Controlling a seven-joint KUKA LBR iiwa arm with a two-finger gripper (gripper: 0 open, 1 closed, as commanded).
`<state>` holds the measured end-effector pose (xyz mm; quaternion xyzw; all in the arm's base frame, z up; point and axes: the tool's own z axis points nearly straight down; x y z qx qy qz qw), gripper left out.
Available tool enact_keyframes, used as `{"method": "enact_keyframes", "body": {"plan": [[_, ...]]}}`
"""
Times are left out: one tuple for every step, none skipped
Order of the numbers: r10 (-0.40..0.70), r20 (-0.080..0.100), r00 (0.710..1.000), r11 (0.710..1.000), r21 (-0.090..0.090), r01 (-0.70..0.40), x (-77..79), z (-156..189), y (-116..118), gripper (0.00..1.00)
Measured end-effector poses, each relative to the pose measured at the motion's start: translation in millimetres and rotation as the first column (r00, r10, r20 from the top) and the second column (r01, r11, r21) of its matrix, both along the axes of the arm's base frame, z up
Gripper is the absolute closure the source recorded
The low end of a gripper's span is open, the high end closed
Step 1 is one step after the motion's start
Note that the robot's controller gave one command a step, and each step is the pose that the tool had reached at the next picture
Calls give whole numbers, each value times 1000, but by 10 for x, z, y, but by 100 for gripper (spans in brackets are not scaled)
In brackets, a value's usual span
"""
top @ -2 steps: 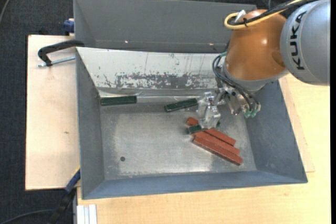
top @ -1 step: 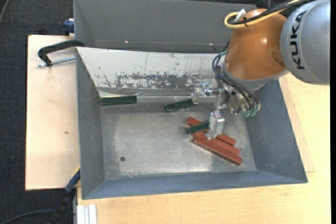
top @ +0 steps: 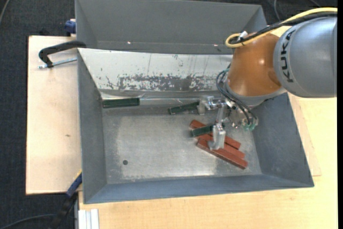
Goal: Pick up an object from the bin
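Observation:
My gripper (top: pixel 218 139) hangs low in the right half of the bin, right over a small heap of red-brown flat bars (top: pixel 230 153) that lie slanted on the floor. Its tip is down at the bars' upper left end, and from here I cannot tell whether it touches them. A small dark green piece (top: pixel 199 130) lies against the bars just left of the gripper. Another red-brown bar end (top: pixel 196 124) pokes out above that piece.
A dark green bar (top: pixel 182 109) lies near the back wall, left of the gripper. A second dark green bar (top: pixel 121 103) lies at the back left. A small dark spot (top: pixel 125 162) marks the floor at the front left. The arm's orange cover hangs over the bin's right side.

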<state>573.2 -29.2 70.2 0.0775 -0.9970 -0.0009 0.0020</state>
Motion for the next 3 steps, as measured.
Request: {"method": "enact_keyframes", "body": {"plan": [[2, 11, 1000, 1000, 0, -2, 33, 62, 10, 100], [381, 15, 924, 924, -6, -381, -77, 1009, -270, 100], [683, 3, 731, 731, 0, -683, -474, 784, -450, 100]]}}
